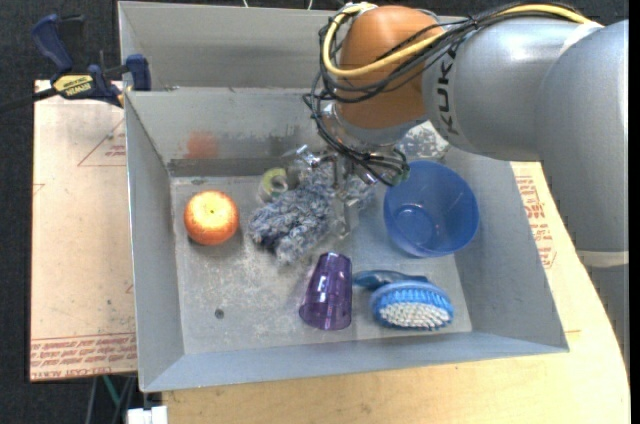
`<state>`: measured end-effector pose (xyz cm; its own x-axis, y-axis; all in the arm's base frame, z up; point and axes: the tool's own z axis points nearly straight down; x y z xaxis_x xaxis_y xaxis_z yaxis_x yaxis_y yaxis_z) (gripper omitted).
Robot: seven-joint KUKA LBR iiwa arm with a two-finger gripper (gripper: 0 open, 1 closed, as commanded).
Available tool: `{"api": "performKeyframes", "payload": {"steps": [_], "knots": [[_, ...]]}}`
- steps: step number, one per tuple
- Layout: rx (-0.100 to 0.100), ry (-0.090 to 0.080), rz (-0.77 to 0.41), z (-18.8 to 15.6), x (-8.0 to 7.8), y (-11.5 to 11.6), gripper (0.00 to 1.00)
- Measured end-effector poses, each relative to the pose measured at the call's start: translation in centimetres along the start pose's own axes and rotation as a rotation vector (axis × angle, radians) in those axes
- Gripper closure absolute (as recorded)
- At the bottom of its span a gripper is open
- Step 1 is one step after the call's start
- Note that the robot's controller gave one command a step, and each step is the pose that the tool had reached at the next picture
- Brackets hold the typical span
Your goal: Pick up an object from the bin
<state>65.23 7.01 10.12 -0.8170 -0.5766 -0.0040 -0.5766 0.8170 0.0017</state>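
A: Half overhanging the crumpled grey-blue cloth (290, 220) mid-bin (152, 242) with the gripper (345, 190); finding its bulk lying just beside, toward the apple (211, 217).
B: Gripping anything? Opening wide?
A: Being unable to tell either.

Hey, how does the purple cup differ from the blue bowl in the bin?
The purple cup is narrow and tall-sided; the blue bowl is wide and shallower. The bowl stands upright, mouth up, while the cup seems tipped on its side. The cup lies near the front wall, the bowl farther back on the right. Both are smooth, open vessels.
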Motion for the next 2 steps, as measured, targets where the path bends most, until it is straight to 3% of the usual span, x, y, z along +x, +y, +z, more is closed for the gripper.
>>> {"api": "performKeyframes", "payload": {"steps": [1, 2], "knots": [[0.016, -0.022, -0.165, 2.7, 1.7, 0.2, 0.0], [0.005, -0.011, -0.33, 2.9, 0.2, -1.4, 1.0]]}}
